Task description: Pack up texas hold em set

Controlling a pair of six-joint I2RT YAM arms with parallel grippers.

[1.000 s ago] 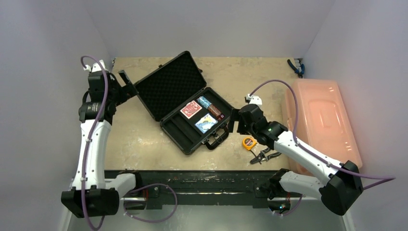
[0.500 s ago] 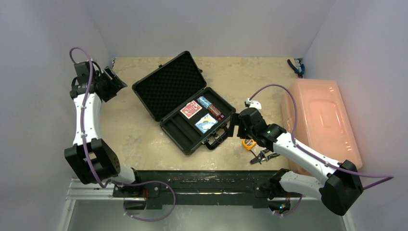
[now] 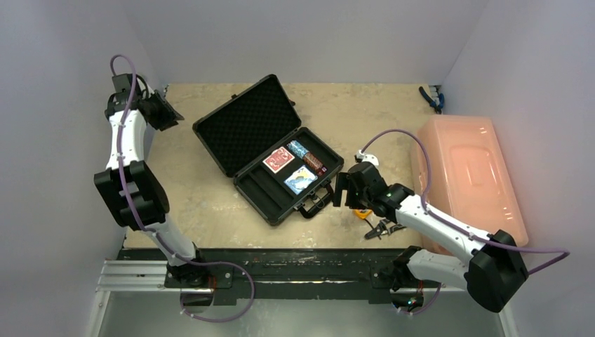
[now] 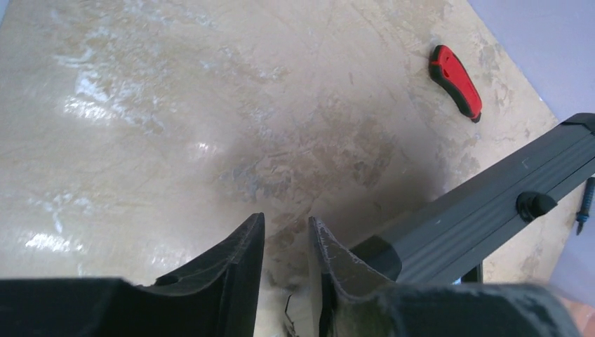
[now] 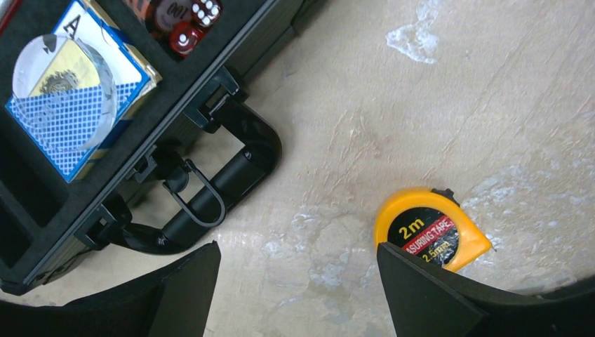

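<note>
While its lid lies thrown back, briefcase (image 3: 245, 126): sits at an angle in the middle of the table (image 3: 351, 112), foam lining showing, tray half toward the right arm.
Red deck (image 3: 278, 160): lies flat in the tray, in a foam slot next to the lid hinge.
Blue deck (image 5: 77, 126): lies in the slot beside the red one, nearer the case's front wall.
Clear disc (image 5: 63, 91): rests on top of the blue deck.
Chip stacks (image 3: 306, 158): lie in a row along the tray's right end.
Red dice (image 5: 196, 21): sit in the foam next to the chips, white pips showing.
Handle (image 5: 210, 196): sticks out from the case's front wall, between two undone latches.
Left gripper (image 4: 284, 260): hangs over bare table at the far-left corner, near the lid's outer edge; its fingers stand close together with a narrow gap and nothing in it.
Right gripper (image 5: 298, 253): hovers above the table between the handle and the tape measure (image 5: 428, 235); its fingers are spread wide and hold nothing.
Pliers (image 3: 382, 227): lie just beside the tape measure, on the side toward the arm bases.
Red and black tool (image 4: 456, 81): lies on the table beyond the lid.
Pink bin (image 3: 466, 175): stands along the right side of the table.
</note>
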